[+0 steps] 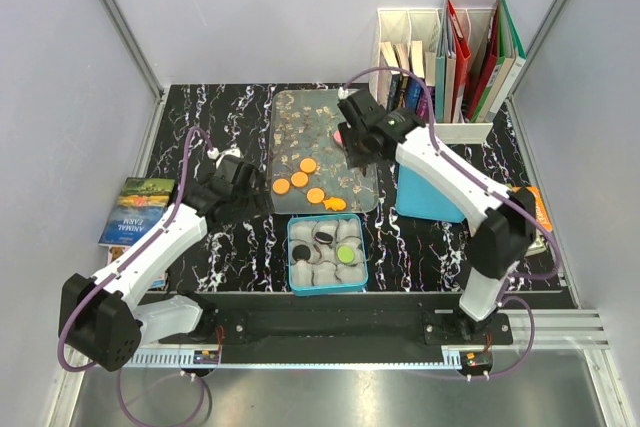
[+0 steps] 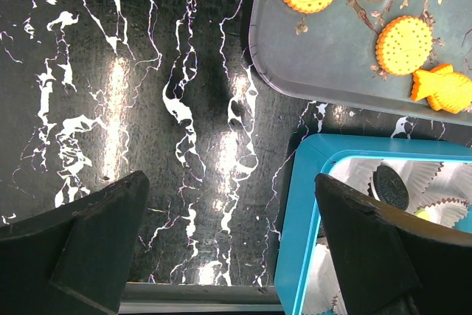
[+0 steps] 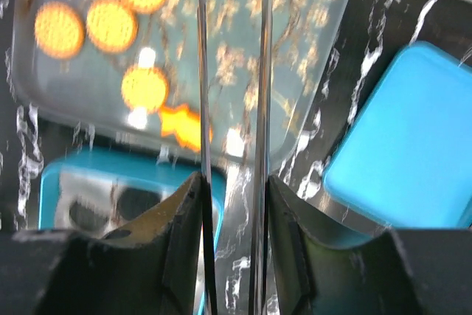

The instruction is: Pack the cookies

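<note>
Several round orange cookies (image 1: pixel 299 179) and an orange fish-shaped one (image 1: pixel 335 204) lie on the clear tray (image 1: pixel 290 112). They also show in the left wrist view (image 2: pixel 403 44) and, blurred, in the right wrist view (image 3: pixel 110 23). The blue box (image 1: pixel 295 282) in front of the tray holds paper cups, with black cookies (image 1: pixel 325 237) and a green cookie (image 1: pixel 346 254) in some. My right gripper (image 1: pixel 352 142) hangs over the tray's right side, shut on thin metal tongs (image 3: pixel 260 71). A small pink spot (image 1: pixel 338 135) shows beside it. My left gripper (image 1: pixel 240 182) is open and empty over the table, left of the box (image 2: pixel 302 204).
A blue lid (image 1: pixel 430 192) lies right of the tray. A white file holder with books (image 1: pixel 450 57) stands at the back right. A book (image 1: pixel 140 209) lies at the table's left edge. An orange item (image 1: pixel 540 207) sits at the right edge.
</note>
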Motion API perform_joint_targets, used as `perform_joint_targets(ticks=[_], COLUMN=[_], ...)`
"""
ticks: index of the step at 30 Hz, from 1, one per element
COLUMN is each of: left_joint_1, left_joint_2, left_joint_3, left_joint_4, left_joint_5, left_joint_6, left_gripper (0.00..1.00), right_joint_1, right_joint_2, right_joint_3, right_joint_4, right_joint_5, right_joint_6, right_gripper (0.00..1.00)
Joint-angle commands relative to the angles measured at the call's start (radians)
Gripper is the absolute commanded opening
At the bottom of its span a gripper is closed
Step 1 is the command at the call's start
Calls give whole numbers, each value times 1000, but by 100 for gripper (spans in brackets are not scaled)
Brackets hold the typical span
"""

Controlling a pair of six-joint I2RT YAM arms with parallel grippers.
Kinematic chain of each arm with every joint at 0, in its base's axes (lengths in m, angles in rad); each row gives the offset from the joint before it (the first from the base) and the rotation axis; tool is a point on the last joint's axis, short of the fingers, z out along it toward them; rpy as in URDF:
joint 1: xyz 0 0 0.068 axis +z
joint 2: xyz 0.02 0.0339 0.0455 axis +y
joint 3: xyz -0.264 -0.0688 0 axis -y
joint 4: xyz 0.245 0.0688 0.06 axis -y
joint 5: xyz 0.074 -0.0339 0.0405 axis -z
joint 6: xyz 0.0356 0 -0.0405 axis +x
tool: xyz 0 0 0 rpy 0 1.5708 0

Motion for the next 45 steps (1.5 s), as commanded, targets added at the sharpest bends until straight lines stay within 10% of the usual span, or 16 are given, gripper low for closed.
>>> perform_joint_targets(ticks=[1, 12, 45], left_joint_1=[-4, -4, -6], left_joint_2=[-8, 11, 34], left_joint_3=[17, 23, 32], left_joint_4=[16, 16, 17], left_joint_5=[20, 17, 40], left_joint_6=[16, 26, 16], left_gripper=[99, 99, 99], right_joint_1=[-71, -169, -186], right_joint_2=[114, 322, 236], right_joint_3=[160, 341, 65], right_joint_4=[87, 81, 182], right_joint_5=[-58, -99, -181], right_joint_6=[-59, -67, -1], right_gripper=[44, 48, 47])
